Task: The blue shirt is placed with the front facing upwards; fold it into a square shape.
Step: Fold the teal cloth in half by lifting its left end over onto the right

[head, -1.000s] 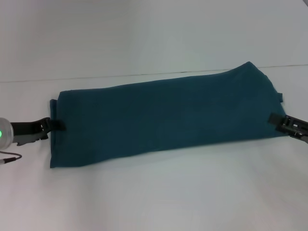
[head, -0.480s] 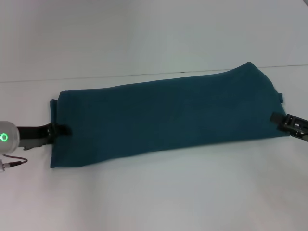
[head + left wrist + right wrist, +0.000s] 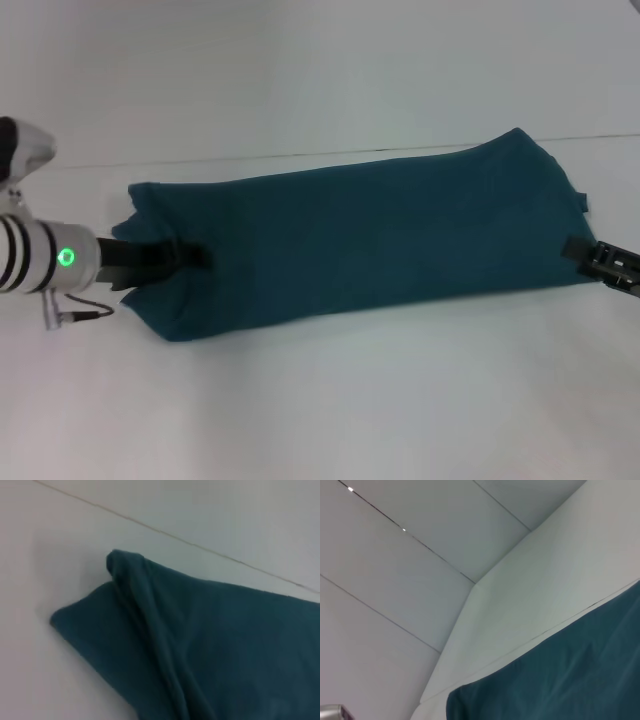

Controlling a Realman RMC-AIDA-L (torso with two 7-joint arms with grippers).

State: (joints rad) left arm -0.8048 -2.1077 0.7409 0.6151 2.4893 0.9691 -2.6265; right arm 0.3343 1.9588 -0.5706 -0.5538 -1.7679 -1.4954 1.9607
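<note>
shirt: the shirt (image 3: pixel 370 235) lies across the white bench (image 3: pixel 320 400) as a long folded band, running from my left side to my right; no print shows on top

left pincer: my left pincer (image 3: pixel 190 256) sits at the left end of the band, its dark fingers laid over the cloth and the end bunched up around them; I judge it still part open, not yet clamped on the shirt, though the edge there is lifted and rucked

right pincer: my right pincer (image 3: pixel 582 251) is at the right end, hovering above the edge; whether it is apart or together I cannot tell

feel: soft, limp and light, I judge; it will sag and crease wherever I do not carry it; several layers, so they may slide on one another

ridge: the left wrist view shows a raised fold (image 3: pixel 150 630) running along the cloth by the corner; that is slack gathering, not a clean crease

where to hold: by the end edge, through all layers at once; a corner alone would let the rest droop

risk: one layer slipping free and the square coming out skewed
</note>
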